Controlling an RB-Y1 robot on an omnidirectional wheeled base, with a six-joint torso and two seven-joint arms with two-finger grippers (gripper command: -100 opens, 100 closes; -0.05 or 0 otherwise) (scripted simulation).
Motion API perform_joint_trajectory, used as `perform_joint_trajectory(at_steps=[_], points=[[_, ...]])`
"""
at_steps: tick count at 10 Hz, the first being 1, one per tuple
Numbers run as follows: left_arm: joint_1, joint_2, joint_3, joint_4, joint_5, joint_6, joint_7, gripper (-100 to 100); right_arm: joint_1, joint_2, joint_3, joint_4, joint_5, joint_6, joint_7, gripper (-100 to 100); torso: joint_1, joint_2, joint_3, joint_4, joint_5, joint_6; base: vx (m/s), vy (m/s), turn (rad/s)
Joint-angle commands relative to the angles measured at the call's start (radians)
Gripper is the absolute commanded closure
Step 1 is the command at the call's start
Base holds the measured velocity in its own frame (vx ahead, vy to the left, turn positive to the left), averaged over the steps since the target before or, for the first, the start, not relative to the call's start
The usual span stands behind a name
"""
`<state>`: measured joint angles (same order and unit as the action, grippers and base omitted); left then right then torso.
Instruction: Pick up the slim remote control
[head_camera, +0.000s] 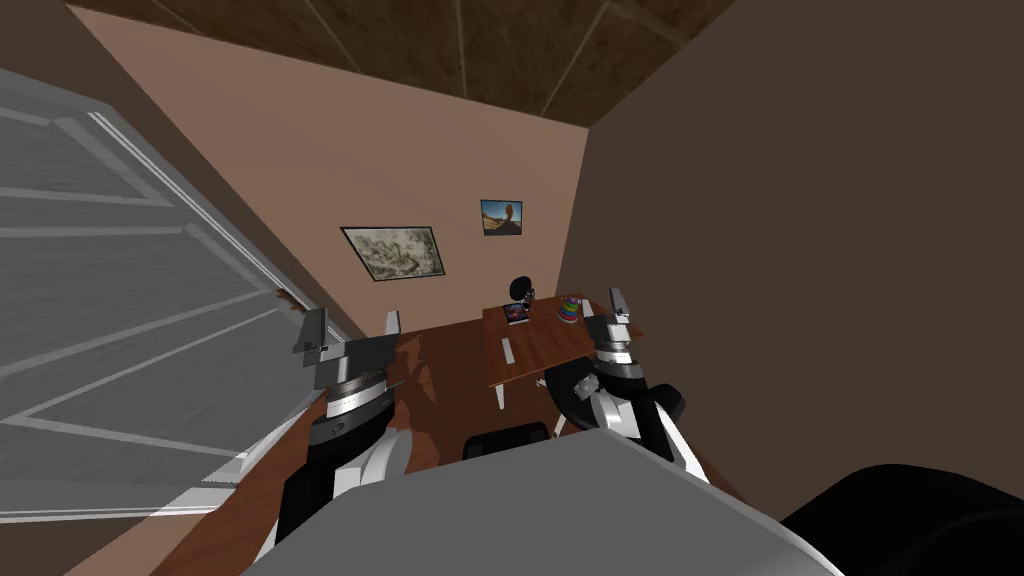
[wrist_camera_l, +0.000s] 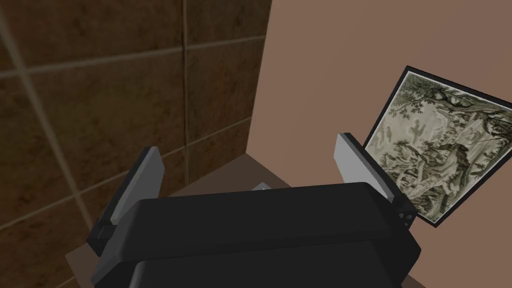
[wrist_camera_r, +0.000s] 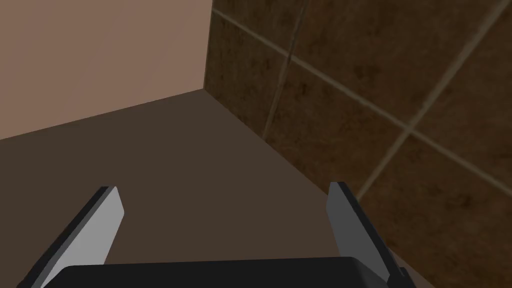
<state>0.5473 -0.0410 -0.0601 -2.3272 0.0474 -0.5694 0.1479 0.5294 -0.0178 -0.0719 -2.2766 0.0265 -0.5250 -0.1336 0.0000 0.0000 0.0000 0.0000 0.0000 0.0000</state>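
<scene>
Jaws are standing wide and empty on left gripper (head_camera: 354, 322) and right gripper (head_camera: 618, 305). Head view is showing the slim white remote (head_camera: 508, 351) lying on a brown wooden table (head_camera: 550, 345) between them, farther ahead.

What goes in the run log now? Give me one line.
remote: on table ahead, not grasped | left gripper: open, empty, raised | right gripper: open, empty, raised | also on table: book, ring stacker

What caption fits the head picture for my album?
Left gripper and right gripper open, with the pale remote, a book and a ring toy on the wooden table ahead.
</scene>
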Motion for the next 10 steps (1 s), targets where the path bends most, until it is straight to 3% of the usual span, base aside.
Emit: perform_joint_trajectory(at_steps=[1,8,10], points=[[0.0,0.0,0.0,0.0,0.0,0.0,0.0,0,-0.016,-0.036,-0.009,0.042,-0.013,0.007,-0.016,-100,0.0,0.0,0.0,0.0,0.0,0.0,-0.002,0.114,0.149],[0.0,0.0,0.0,0.0,0.0,0.0,0.0,0,-0.078,-0.106,-0.051,0.222,-0.066,0.053,-0.077,-100,0.012,-0.001,-0.001,0.0,0.003,0.0,0.021,0.163,0.104],[0.0,0.0,0.0,0.0,0.0,0.0,0.0,0,-0.106,-0.127,-0.073,0.304,-0.093,0.085,-0.104,-100,0.011,-0.002,-0.001,-0.001,0.002,0.0,0.064,0.175,0.103]])
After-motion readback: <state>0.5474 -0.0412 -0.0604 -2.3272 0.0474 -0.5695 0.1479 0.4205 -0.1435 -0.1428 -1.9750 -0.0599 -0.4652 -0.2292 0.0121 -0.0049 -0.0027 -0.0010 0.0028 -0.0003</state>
